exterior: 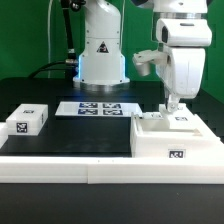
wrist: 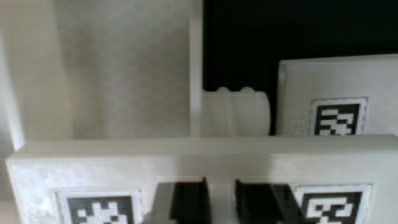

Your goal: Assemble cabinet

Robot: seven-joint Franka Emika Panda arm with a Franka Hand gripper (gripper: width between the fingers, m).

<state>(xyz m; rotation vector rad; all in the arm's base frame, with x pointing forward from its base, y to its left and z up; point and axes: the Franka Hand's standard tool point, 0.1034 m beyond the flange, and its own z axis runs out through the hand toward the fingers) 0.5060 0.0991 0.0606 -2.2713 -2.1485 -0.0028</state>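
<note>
The robot's glossy white arm [exterior: 182, 55], rounded in its casings with a dark seam at the joint, ends in a pale claw [exterior: 173, 106], while its white base [exterior: 100, 58] bears a black triangle sticker [exterior: 100, 47] and black cables [exterior: 66, 35] trail behind it.

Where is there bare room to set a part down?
Free: the black mat bordered by the small white tagged block, the flat white marker board and the large white plastic cabinet. Crowded: the exterior view's right, where the claw hangs close over the cabinet.
</note>
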